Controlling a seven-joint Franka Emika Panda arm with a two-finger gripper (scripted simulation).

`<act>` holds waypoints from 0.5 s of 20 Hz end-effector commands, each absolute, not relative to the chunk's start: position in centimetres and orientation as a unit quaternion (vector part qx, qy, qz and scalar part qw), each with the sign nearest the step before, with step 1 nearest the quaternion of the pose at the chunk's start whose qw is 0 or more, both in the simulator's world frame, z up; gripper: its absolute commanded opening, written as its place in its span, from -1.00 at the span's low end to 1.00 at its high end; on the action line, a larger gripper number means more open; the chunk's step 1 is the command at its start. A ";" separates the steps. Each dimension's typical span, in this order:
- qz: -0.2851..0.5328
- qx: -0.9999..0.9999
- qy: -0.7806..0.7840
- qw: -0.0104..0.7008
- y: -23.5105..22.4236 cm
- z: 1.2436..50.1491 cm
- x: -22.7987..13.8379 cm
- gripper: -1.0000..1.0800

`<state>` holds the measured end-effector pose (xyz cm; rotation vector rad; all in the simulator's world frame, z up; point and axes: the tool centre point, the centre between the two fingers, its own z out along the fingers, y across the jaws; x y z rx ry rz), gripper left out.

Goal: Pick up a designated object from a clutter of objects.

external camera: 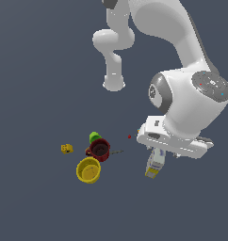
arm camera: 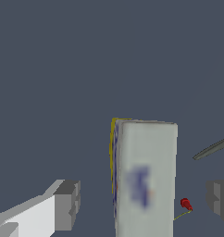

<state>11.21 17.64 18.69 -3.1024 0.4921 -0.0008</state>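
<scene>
The claw (arm camera: 144,203) stands open — fingers (arm camera: 67,206) wide of the white-and-yellow carton (arm camera: 144,180) between them, near the tiny red bit (arm camera: 185,203).

The carton (arm camera: 144,180) looks like matt printed card, the arm (external camera: 182,61) like smooth, glossy white plastic.

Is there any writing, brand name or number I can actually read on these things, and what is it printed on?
No text is readable.
Tall white and yellow rectangular carton: a blue smear where lettering would be, too blurred to read.
Small yellow block: dark marks, too small to read.
Dark red mug and yellow bowl: no writing visible.
</scene>
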 end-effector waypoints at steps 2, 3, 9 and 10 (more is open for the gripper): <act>0.000 -0.988 0.157 0.000 17.7 16.8 11.1 0.92; 0.000 -0.988 0.157 0.000 17.6 16.4 11.1 0.92; 0.000 -0.987 0.158 0.000 17.7 15.2 11.2 0.92; 0.000 -0.987 0.158 0.000 17.7 15.2 11.3 0.92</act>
